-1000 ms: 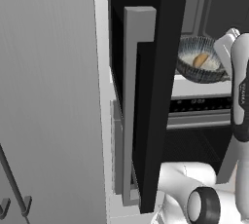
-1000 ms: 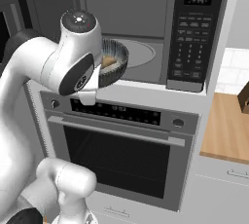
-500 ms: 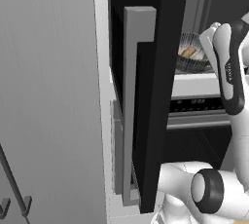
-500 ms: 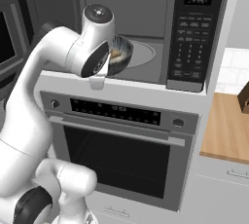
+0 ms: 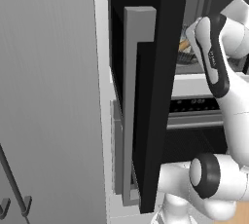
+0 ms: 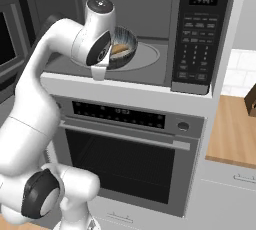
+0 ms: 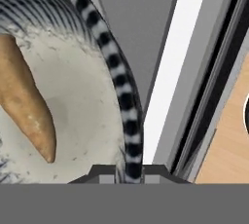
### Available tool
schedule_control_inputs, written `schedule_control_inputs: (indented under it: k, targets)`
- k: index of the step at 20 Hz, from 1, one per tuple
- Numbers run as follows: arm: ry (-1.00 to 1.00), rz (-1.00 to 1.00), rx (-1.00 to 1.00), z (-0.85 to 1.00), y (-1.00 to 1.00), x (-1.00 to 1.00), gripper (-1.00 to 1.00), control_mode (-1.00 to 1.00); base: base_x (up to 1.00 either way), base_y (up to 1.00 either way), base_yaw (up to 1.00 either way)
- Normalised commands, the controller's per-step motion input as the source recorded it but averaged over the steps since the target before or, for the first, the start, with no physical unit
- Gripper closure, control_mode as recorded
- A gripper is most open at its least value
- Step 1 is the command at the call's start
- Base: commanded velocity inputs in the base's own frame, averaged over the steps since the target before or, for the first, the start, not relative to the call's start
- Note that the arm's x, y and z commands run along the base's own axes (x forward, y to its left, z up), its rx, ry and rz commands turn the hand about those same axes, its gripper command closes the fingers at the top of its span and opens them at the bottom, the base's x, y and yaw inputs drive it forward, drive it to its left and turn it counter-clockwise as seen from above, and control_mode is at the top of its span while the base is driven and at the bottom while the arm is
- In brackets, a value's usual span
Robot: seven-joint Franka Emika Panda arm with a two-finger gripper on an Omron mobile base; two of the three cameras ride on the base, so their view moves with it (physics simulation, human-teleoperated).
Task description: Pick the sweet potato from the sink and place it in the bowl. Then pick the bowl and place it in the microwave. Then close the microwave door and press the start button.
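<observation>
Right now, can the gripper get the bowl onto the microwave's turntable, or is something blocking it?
Probably yes. The microwave door is swung wide, and the gripper, shut on the bowl's rim, already holds it at the open cavity above the turntable; nothing visible lies between.
</observation>
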Motion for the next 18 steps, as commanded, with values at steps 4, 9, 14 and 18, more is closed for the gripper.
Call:
schedule_control_inputs:
  k: [4,9,14,18]
  targets:
    - [0.01,0.0,0.0,0.0,0.04,0.43,1.0,-1.0,0.0,0.0,0.0]
    - [0.0,0.0,0.0,-0.08,0.06,0.14,-1.0,-1.0,0.0,0.0,0.0]
    - [-0.1,0.0,0.0,-0.02,0.05,-0.06,-1.0,-1.0,0.0,0.0,0.0]
    - [-0.2,0.0,0.0,0.0,0.02,-0.58,-1.0,-1.0,0.0,0.0,0.0]
